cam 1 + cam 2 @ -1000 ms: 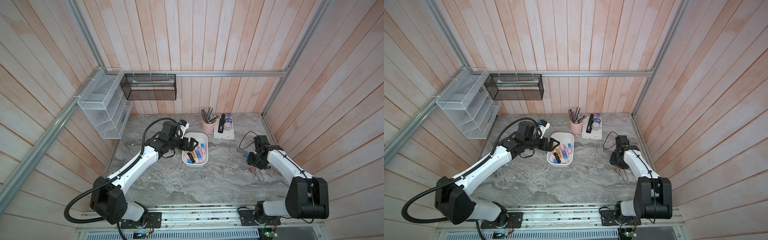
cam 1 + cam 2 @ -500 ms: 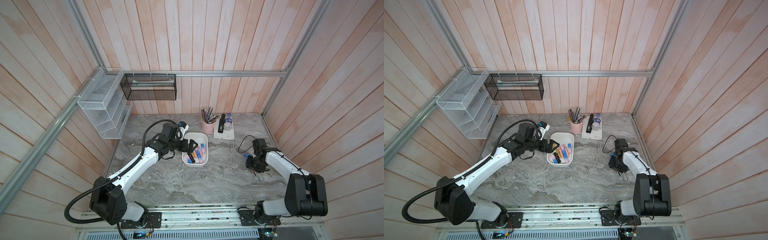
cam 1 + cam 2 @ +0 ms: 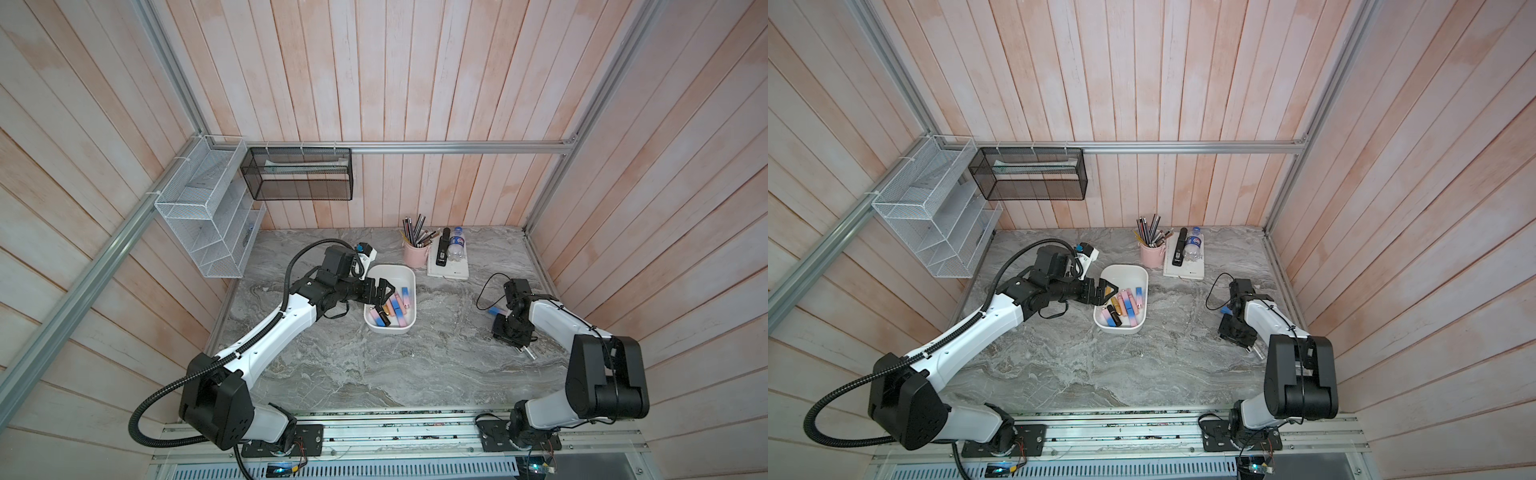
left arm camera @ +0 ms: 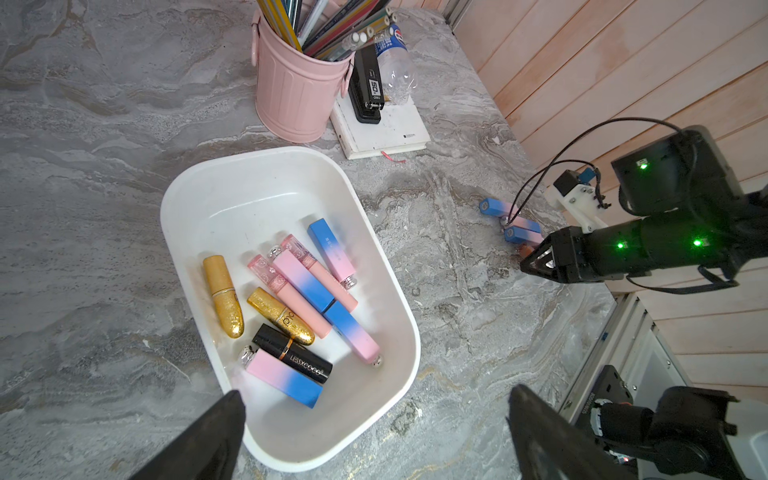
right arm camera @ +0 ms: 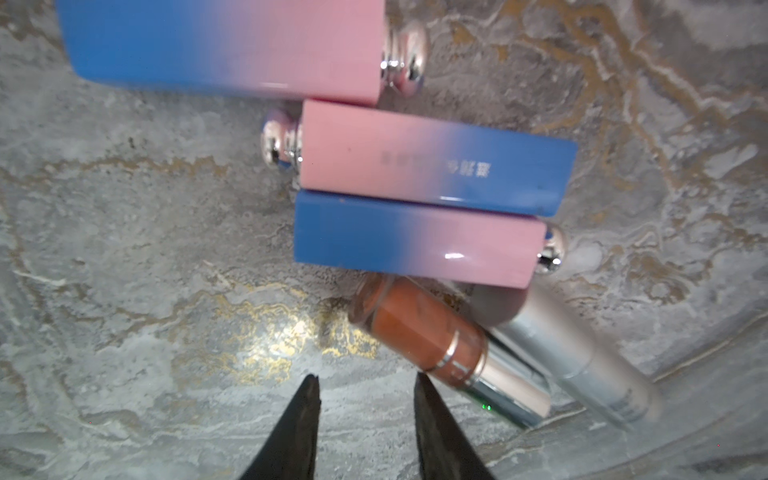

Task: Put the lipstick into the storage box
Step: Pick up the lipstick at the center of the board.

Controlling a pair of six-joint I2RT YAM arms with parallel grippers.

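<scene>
Grey marbled worktop (image 3: 374,365) carries everything. Nearest, at the right, the right pincer (image 5: 365,386) hangs low over a loose cluster of lipsticks. Its tips stand a narrow gap apart and grip nothing, likely lining up a pick. The orange-brown lipstick (image 5: 415,328) lies just beside one tip, with a silver tube (image 5: 582,365) against it. Three pink-and-blue lipsticks (image 5: 415,166) lie side by side just beyond. Farther in, at centre, the storage box (image 4: 249,208) already holds several lipsticks. The left pincer (image 3: 384,291) hovers over its left rim, spread wide and empty. A pink pen cup (image 3: 417,257) stands behind.
</scene>
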